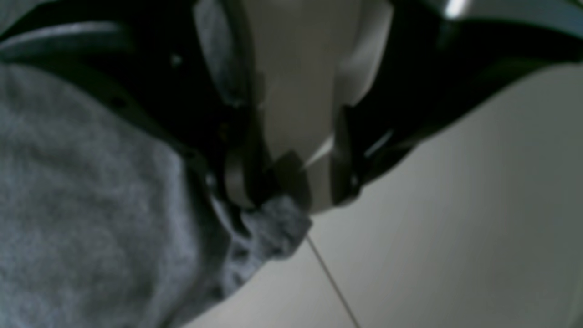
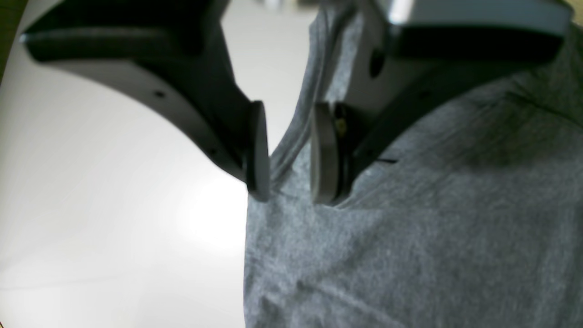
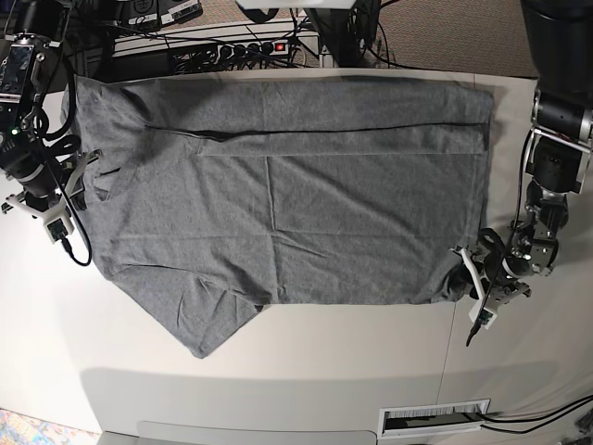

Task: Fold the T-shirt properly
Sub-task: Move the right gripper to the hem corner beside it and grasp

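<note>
The heather-grey T-shirt (image 3: 287, 195) lies spread flat on the white table (image 3: 306, 352), with its sleeves at the left of the base view. My left gripper (image 3: 474, 283) is at the shirt's near right corner. In the left wrist view its jaws (image 1: 289, 191) stand over a bunched tip of grey fabric (image 1: 273, 223) at the fingertips. My right gripper (image 3: 79, 190) is at the shirt's left edge. In the right wrist view (image 2: 287, 155) its pads are part open above the shirt (image 2: 296, 132), with nothing between them.
Cables and a power strip (image 3: 241, 46) lie behind the table's far edge. The table's front edge runs along the bottom of the base view, with a vent grille (image 3: 434, 419) below it. A seam line (image 1: 332, 282) crosses the table by my left gripper.
</note>
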Robot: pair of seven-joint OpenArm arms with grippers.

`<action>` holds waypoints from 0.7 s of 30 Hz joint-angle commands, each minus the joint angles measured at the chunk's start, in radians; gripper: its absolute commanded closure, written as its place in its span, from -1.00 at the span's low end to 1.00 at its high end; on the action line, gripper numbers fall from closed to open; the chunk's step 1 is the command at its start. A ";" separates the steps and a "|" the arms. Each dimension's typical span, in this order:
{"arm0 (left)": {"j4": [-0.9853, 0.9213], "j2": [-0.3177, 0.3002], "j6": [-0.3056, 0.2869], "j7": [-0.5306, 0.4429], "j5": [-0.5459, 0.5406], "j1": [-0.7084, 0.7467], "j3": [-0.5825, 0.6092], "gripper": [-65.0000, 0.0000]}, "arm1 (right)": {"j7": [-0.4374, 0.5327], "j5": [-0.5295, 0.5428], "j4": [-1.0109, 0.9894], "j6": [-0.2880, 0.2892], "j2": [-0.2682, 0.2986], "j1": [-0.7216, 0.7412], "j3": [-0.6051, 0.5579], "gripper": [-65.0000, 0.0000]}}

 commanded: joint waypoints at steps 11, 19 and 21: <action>0.016 0.064 0.000 -0.018 0.058 -0.036 -0.008 1.00 | 0.009 0.003 0.013 -0.005 0.023 0.011 0.011 0.48; 0.087 0.004 -0.069 0.061 0.053 -0.050 -0.008 1.00 | 0.061 0.000 0.013 -0.005 0.023 0.013 0.011 0.48; 0.113 -0.018 -0.091 0.104 -0.013 -0.050 -0.008 1.00 | 0.091 -0.023 0.013 -0.005 0.023 0.016 0.011 0.48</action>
